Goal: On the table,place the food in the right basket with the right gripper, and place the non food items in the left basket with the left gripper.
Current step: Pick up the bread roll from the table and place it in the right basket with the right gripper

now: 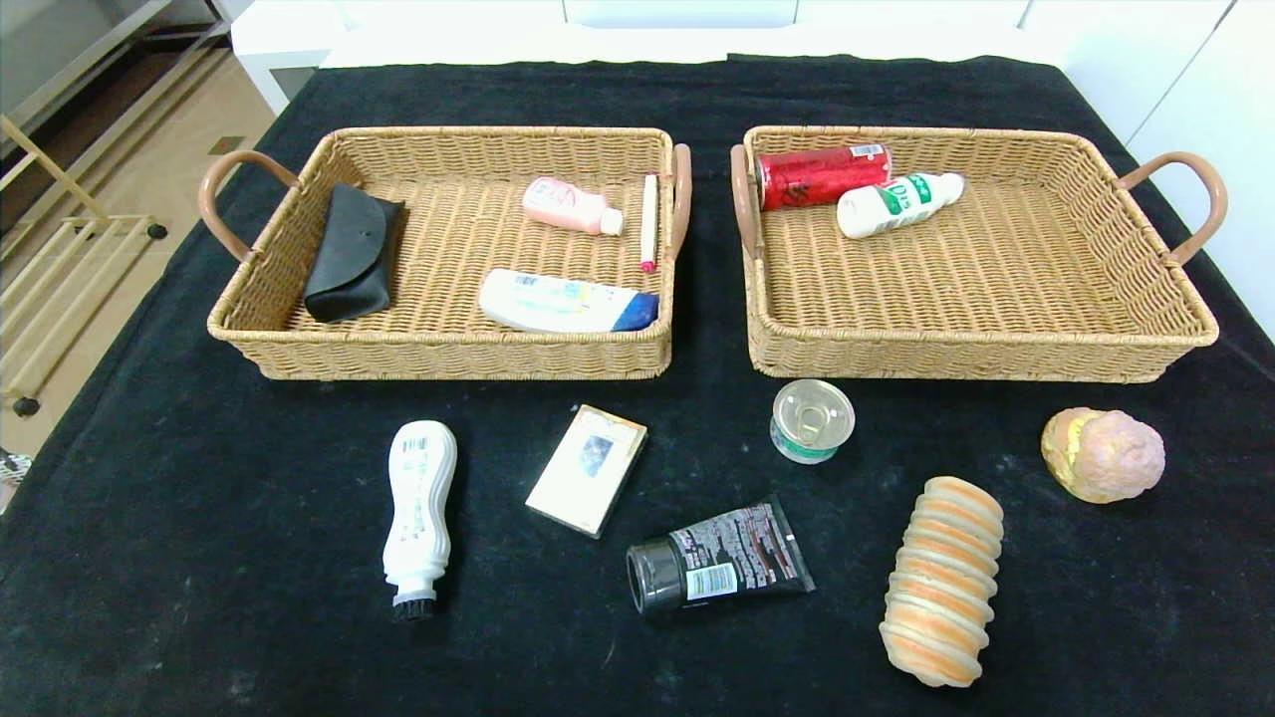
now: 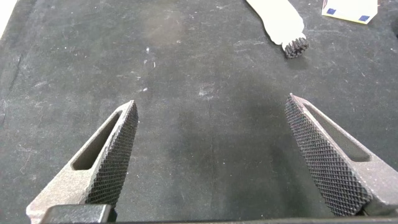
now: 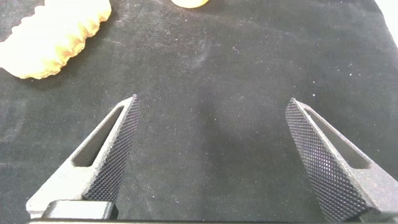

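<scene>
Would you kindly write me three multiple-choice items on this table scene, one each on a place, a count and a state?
1. Where is the red can?
A. in the right basket
B. in the left basket
C. on the black cloth

2. How many items lie in the left basket?
A. two
B. four
C. six

3. How does the left gripper stand?
A. shut on the brush bottle
B. shut and empty
C. open and empty

Answers:
1. A, the can lies at the far corner of the right basket, beside a white bottle.
2. B, a black case, a pink bottle, a pen and a white tube.
3. C, its fingers stand wide apart over bare cloth.
</scene>
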Controlling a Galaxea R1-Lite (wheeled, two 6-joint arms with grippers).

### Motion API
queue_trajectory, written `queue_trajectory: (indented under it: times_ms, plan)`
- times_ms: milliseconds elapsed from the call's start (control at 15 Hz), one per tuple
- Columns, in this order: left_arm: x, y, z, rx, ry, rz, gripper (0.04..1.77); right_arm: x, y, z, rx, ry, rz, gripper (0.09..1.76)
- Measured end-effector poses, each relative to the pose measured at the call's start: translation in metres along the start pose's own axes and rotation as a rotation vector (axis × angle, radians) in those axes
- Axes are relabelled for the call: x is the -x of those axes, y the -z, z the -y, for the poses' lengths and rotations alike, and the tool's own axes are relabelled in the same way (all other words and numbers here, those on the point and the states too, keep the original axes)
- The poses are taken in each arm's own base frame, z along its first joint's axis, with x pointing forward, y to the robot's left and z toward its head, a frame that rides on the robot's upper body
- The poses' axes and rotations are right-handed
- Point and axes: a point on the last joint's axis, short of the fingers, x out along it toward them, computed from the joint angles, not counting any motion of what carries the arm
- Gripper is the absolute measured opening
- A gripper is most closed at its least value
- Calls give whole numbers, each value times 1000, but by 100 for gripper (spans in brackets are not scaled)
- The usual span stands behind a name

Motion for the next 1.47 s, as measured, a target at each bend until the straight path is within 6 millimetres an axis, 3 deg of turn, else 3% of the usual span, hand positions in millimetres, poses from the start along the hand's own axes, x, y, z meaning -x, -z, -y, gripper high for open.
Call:
queue_trajectory:
  times_ms: [333, 533, 867, 1200, 1467]
  plan:
    - [0, -2, 0, 17, -1, 13, 172, 1, -4, 0, -30, 10, 15, 171]
    - [6, -30, 0, 88, 21, 70, 172, 6, -31, -1, -76, -32, 56, 171]
    - [8, -74, 5, 50, 218, 104, 172, 4, -89, -2, -81, -103, 88, 171]
    - [-16, -121, 4, 61, 410, 36, 172, -26, -124, -6, -79, -257, -18, 171]
    - [-52, -149, 14, 70, 642, -72, 172, -56, -149, -15, -74, -374, -77, 171]
